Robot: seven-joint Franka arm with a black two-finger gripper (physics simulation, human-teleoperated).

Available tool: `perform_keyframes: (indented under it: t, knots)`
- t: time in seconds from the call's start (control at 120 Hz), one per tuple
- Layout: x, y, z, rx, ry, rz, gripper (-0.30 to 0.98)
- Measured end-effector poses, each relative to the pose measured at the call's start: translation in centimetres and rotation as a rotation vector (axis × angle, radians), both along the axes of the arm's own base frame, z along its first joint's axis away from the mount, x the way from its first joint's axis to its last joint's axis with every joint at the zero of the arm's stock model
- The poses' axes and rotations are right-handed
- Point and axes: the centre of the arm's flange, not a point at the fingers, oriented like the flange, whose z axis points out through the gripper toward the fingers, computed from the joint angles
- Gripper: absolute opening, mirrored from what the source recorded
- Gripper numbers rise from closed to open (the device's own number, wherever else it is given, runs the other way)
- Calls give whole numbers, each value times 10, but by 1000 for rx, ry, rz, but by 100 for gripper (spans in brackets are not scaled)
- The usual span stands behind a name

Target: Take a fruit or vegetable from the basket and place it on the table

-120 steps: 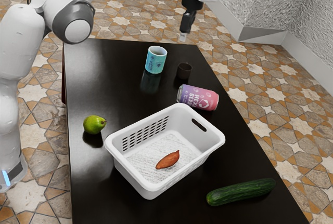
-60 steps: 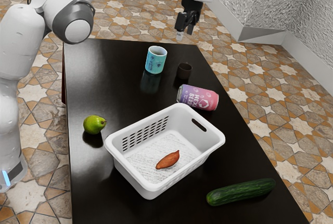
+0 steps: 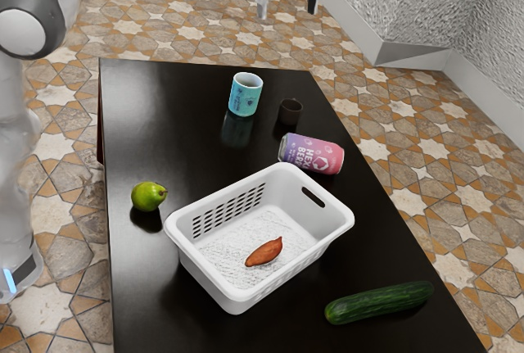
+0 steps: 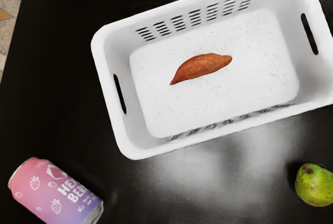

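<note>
The arm (image 3: 16, 148) rises at the exterior view's left, and the hand (image 3: 287, 7) hangs at that view's upper edge, well above the worktop (image 3: 168, 136), pointing down. Its two fingers (image 3: 262, 9) are spread wide, with a clear gap between them and nothing pinched there.

One basket (image 3: 205, 279) stands on the worktop, lower than the hand and well apart from it, its open top facing up. In it lies one sweet potato (image 3: 264, 252), on its side on the basket's floor, touching neither hand nor basket walls; in the wrist view the hand's camera looks down on it.

Also lower than the hand, on the worktop outside the basket, are one pear (image 3: 148, 196), one cucumber (image 3: 378, 302), one can (image 3: 312, 154) and two cups. The blue cup (image 3: 245, 97) stands upright, and the dark cup (image 3: 290, 112), the smaller of the two, is just beside it. The can lies tipped on its side, between the dark cup and the basket. The pear is near the basket, apart from it. The cucumber lies across the basket from the cups, so in the exterior view it is farther from the hand than they are.
</note>
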Motion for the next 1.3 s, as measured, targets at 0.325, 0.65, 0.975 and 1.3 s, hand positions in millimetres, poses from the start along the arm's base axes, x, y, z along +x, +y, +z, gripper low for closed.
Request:
perform_keyframes:
  t: [0.325, 0.65, 0.975, 1.3]
  knots:
    - [87, -22, -221, 142, 387, 111, 68]
    - [118, 4, -247, 54, 359, 191, 69]
    - [124, 31, -246, 66, 368, 515, 69]
    - [130, 87, -254, 137, 388, 851, 69]
